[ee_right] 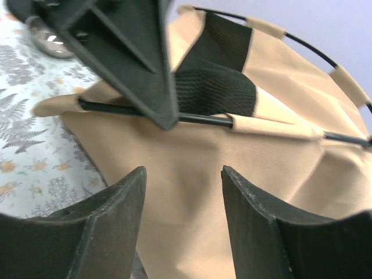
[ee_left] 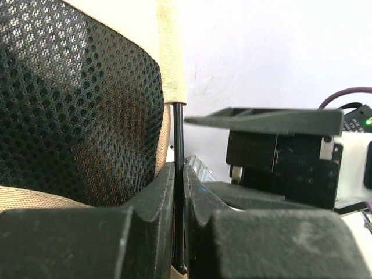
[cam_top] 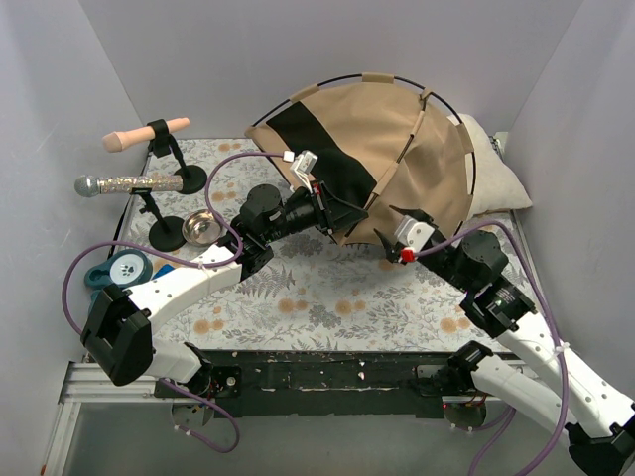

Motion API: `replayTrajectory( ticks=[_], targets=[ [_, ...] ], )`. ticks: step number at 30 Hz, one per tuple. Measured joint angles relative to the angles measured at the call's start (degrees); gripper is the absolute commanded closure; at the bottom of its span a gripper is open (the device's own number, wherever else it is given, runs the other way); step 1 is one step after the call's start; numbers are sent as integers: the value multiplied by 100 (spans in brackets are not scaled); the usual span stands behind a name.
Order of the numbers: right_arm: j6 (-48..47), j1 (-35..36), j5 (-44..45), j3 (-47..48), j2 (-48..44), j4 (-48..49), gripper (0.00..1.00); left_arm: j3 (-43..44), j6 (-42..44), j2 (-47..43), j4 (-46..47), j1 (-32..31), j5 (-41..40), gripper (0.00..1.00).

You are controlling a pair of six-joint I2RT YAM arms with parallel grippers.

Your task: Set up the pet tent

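A tan tent (cam_top: 397, 149) is slumped ahead of both arms, against a pillow (cam_top: 496, 178). Its near-edge pole (ee_right: 203, 119) is pinched by the left gripper (ee_left: 179, 192) — crosswise just beyond the right gripper (ee_right: 183, 174), spread open and empty.

Pale grey walls (cam_top: 198, 59) on three sides; tabletop (cam_top: 327, 297) covered in fern-and-flower print, black front rail (cam_top: 327, 372); soft even light

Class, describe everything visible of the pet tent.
The pet tent is tan fabric with black mesh panels, bowed by thin black poles threaded through sleeves. It stands half raised at the table's back middle, beside a cream pillow. The left end effector pinches one pole; the right end effector is open nearby.
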Motion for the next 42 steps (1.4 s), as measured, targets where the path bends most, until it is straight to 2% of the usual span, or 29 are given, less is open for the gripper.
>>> replayTrajectory(
  ticks=[4, 9, 11, 18, 19, 31, 42],
  targets=[
    [-299, 0, -702, -227, -13, 90, 43, 0, -20, 0, 0, 0, 31, 100],
    [-597, 0, -1443, -229, 382, 140, 38, 0, -20, 0, 0, 0, 39, 100],
    [-739, 0, -1596, -229, 509, 140, 39, 0, -20, 0, 0, 0, 46, 100],
    [-1132, 0, -1530, -229, 824, 389, 95, -7, -20, -2, 0, 0, 52, 100],
    [-1154, 2, -1506, -229, 850, 452, 99, -11, -20, -2, 2, 2, 50, 100],
    [-813, 4, -1412, -229, 789, 570, 99, -179, 72, -11, 155, 11, -31, 100],
    [-144, 4, -1567, -208, 404, -28, 99, -389, 354, -129, 332, -7, -59, 100]
  ],
)
